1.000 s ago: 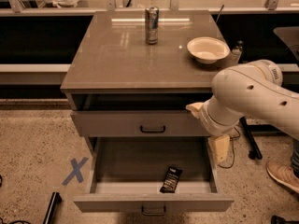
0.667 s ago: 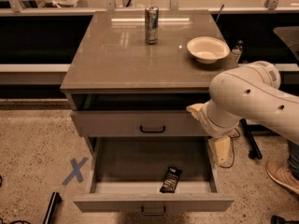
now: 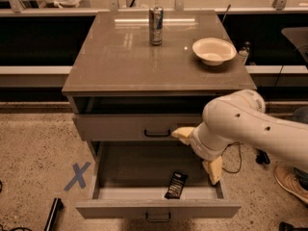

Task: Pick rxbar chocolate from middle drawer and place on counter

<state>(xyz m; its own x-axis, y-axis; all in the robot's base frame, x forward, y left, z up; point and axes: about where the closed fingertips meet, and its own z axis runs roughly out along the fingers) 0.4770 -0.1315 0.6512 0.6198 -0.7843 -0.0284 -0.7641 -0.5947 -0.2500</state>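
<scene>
The rxbar chocolate (image 3: 176, 185), a flat black bar, lies in the front right part of the middle drawer (image 3: 130, 170), which is pulled fully out. My gripper (image 3: 198, 151) hangs over the right side of the open drawer, just above and right of the bar, not touching it. Its two pale fingers are spread apart and hold nothing; one finger (image 3: 182, 133) is in front of the upper drawer front, the other (image 3: 214, 170) is over the tray's right edge. The glossy grey-brown counter (image 3: 120, 61) tops the cabinet.
A silver-blue can (image 3: 155, 25) and a white bowl (image 3: 213, 50) stand on the counter's far part. The upper drawer front (image 3: 120, 127) with its black handle is nearly shut. A blue tape X (image 3: 77, 175) and a black object (image 3: 53, 213) lie on the floor at left.
My arm and gripper have moved down and to the left, closer to the open drawer and the bar. The bar, can and bowl have not moved.
</scene>
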